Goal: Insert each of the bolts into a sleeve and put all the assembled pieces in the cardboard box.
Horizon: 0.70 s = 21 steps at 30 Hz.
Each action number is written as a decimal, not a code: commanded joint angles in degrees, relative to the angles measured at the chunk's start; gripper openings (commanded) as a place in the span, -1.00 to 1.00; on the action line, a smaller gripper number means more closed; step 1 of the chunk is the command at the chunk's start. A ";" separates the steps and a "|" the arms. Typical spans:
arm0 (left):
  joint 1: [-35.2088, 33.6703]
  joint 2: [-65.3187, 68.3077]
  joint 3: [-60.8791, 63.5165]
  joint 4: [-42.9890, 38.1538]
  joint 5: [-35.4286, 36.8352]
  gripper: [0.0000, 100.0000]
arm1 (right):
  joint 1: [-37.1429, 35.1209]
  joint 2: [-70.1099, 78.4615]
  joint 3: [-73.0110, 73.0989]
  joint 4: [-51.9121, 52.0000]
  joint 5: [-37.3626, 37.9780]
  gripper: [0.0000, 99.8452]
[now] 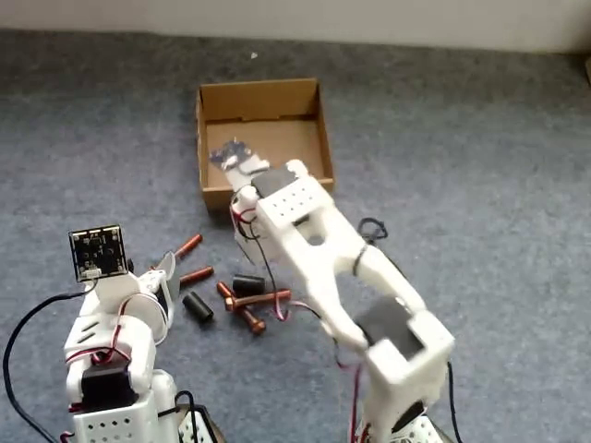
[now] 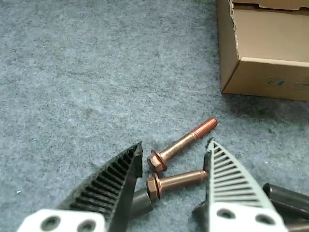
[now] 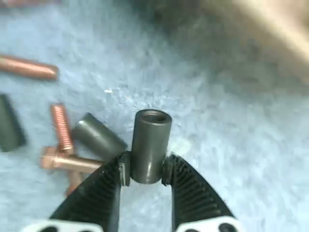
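My right gripper (image 3: 145,166) is shut on a dark sleeve (image 3: 150,142), held upright above the carpet. In the high view the right arm (image 1: 295,208) ends just in front of the cardboard box (image 1: 263,97). My left gripper (image 2: 175,145) stands open low over two copper bolts (image 2: 183,142) (image 2: 176,179) that lie between its fingers; the high view shows it at the lower left (image 1: 166,277). More bolts (image 1: 259,300) and two dark sleeves (image 1: 197,306) (image 1: 247,284) lie on the carpet between the arms.
Grey carpet (image 1: 480,185) covers the whole floor. The box (image 2: 265,48) lies beyond the left gripper, with its near wall facing it. A dark sleeve (image 2: 285,198) lies beside the left gripper's finger. Cables (image 1: 369,231) hang along the right arm.
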 commanded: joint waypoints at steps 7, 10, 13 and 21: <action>0.22 -0.57 -9.27 -0.35 -0.26 -0.54 | 9.10 -28.97 14.11 -1.71 -13.80 -0.99; 3.30 -0.57 -14.02 2.55 -1.93 -0.54 | 14.02 -34.77 21.93 -6.46 -18.11 -0.99; 6.46 -0.48 -17.71 5.19 -3.78 -0.61 | 17.19 -39.52 30.99 -12.18 -21.80 -0.99; 10.07 17.71 -29.67 10.37 -9.32 -0.63 | 22.81 -46.73 48.75 -30.46 -24.09 -0.99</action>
